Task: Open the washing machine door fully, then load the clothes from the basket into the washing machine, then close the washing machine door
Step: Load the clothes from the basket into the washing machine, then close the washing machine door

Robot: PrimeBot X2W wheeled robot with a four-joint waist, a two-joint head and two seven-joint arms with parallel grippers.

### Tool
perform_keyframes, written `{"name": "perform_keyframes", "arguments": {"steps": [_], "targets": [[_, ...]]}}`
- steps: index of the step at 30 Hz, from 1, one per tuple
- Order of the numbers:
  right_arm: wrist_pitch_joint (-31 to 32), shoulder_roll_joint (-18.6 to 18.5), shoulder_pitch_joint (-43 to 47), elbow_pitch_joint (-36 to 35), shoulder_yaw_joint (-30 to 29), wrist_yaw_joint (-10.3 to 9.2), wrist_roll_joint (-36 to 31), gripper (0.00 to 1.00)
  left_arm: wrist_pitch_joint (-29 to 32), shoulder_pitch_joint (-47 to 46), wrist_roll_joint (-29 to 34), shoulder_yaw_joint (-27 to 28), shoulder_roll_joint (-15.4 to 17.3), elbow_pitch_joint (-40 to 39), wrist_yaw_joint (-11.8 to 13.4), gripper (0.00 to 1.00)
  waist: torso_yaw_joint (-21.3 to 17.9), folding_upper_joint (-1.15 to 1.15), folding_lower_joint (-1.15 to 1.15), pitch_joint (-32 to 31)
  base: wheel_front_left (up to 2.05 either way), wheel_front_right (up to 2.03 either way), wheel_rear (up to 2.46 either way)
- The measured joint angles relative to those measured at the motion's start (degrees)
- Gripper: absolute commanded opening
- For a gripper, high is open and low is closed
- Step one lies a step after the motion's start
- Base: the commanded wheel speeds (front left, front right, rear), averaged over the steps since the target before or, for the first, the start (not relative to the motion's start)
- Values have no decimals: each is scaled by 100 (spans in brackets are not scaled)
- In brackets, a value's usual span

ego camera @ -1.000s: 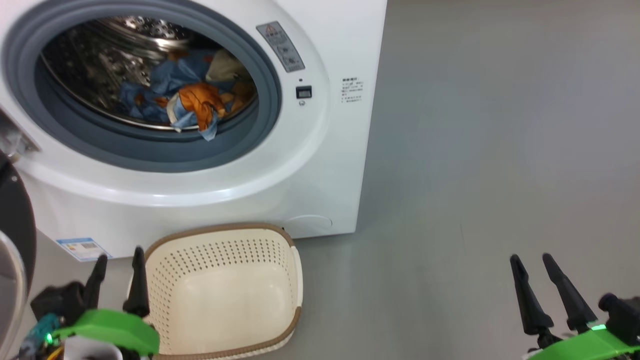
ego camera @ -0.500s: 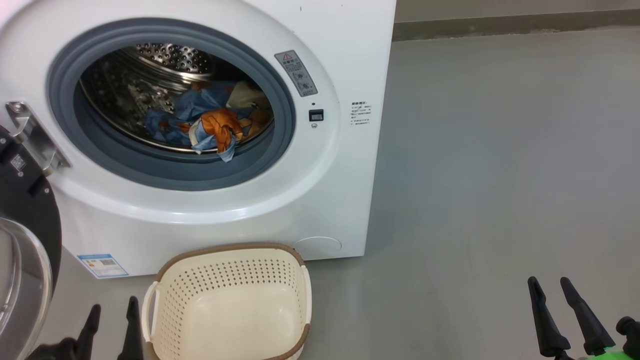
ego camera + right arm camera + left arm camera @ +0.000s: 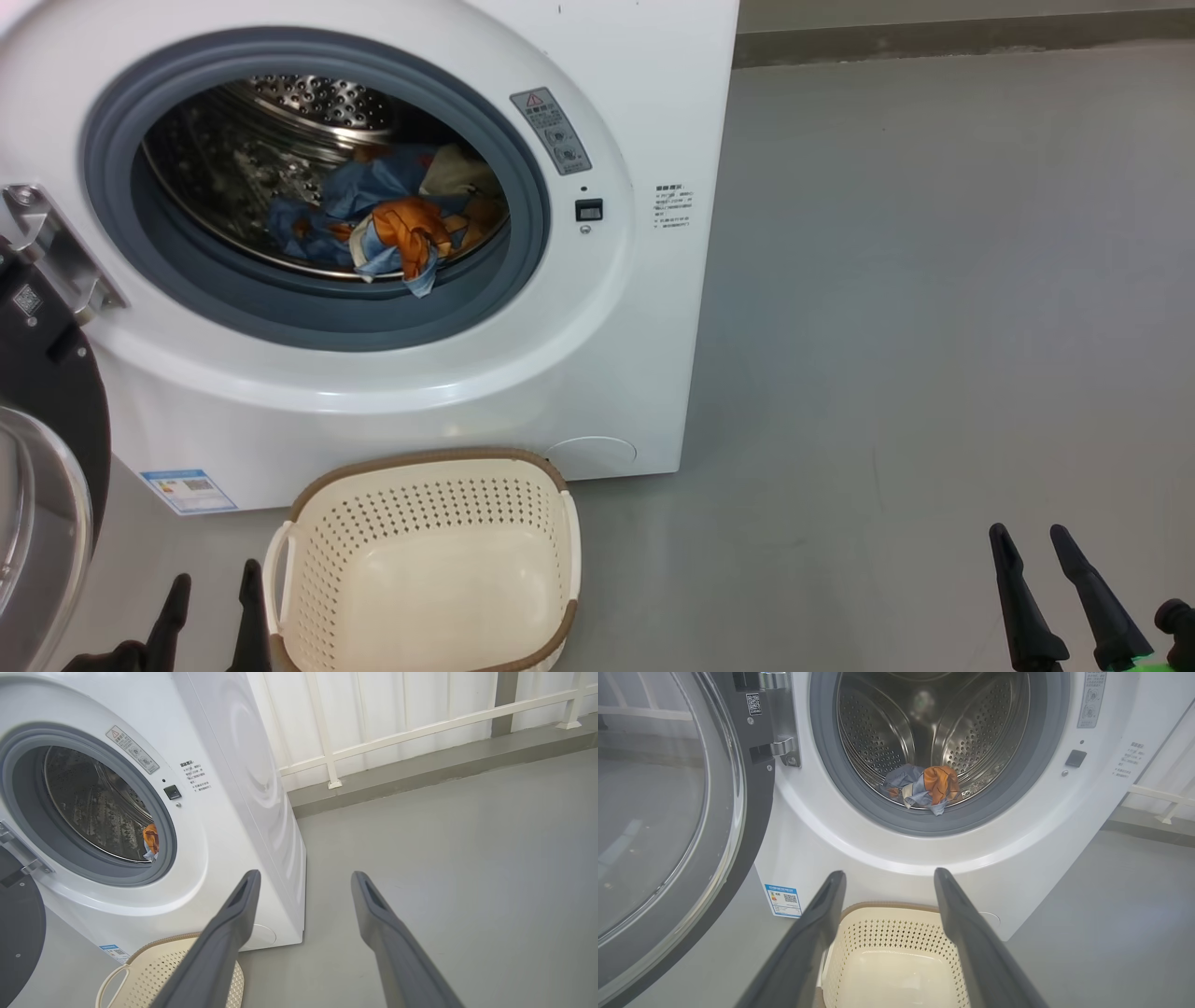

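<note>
A big, boxy white washing machine (image 3: 597, 373) stands on a smooth grey floor (image 3: 887, 327), its round opening uncovered. The washing machine door (image 3: 47, 392), a glossy black disc with a domed clear window, is swung out to the left on a bright metal hinge (image 3: 56, 252). A thick grey-blue rubber ring (image 3: 523, 215) frames the steel drum (image 3: 280, 121), whose shiny wall is dotted with small holes.

The clothes (image 3: 392, 233) lie in a crumpled heap at the bottom front of the drum. They are soft blue fabric with an orange piece on top and a bit of cream cloth behind. One blue corner droops over the drum's lip onto the ring.

The basket (image 3: 420, 457) sits on the floor just in front of the machine, below the opening. It is cream-white plastic, a rounded rectangle with rows of holes in its walls and a brown woven-look rim. A blue label sticker (image 3: 187, 490) sits low on the machine's front, left of the basket.

The left gripper (image 3: 214, 574) hangs low just left of the basket, its two long, dark, tapered fingers spread apart and gripping nothing. The right gripper (image 3: 1027, 541) hangs well to the right over the floor, its fingers likewise parted and holding nothing.
</note>
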Motion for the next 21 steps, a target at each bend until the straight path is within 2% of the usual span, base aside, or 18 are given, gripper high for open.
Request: {"name": "perform_keyframes", "arguments": {"steps": [21], "targets": [[1,13,-9,-2,-1,0,0,100,0,-3,21,142,-23,-132,0,100,4,0,0,84,0,0,0]]}}
